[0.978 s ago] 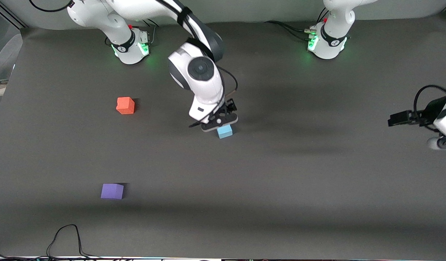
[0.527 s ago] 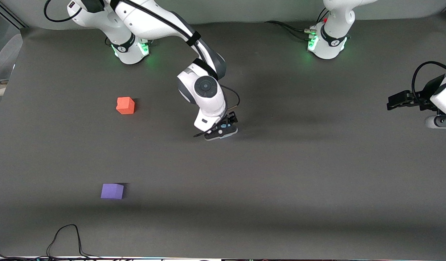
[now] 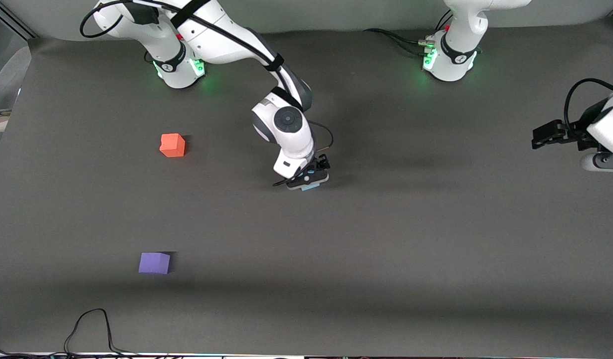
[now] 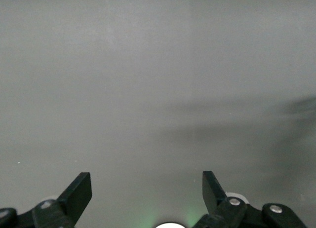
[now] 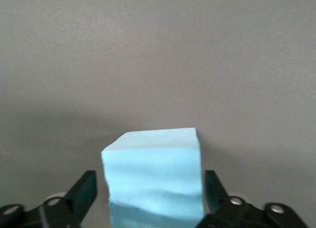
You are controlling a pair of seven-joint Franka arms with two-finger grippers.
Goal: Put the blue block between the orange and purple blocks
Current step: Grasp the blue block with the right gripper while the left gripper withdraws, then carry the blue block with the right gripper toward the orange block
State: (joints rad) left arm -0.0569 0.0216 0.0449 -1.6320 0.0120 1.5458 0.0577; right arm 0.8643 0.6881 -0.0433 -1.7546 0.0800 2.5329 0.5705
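The blue block (image 3: 311,187) sits on the dark mat near the table's middle, mostly hidden under my right gripper (image 3: 308,180). In the right wrist view the block (image 5: 153,173) stands between the spread fingers of my right gripper (image 5: 149,188), with a thin gap on each side; the gripper is open. The orange block (image 3: 172,145) lies toward the right arm's end. The purple block (image 3: 154,263) lies nearer to the front camera than the orange one. My left gripper (image 3: 539,136) waits open and empty over the left arm's end of the table, and it shows in its own view (image 4: 146,188).
The dark grey mat (image 3: 436,239) covers the table. A black cable (image 3: 89,326) loops at the table's edge nearest the front camera. The two arm bases (image 3: 179,65) stand along the edge farthest from that camera.
My right gripper has come down over the blue block, which now sits between its fingers and is mostly covered. The left arm has drifted slightly toward its base.
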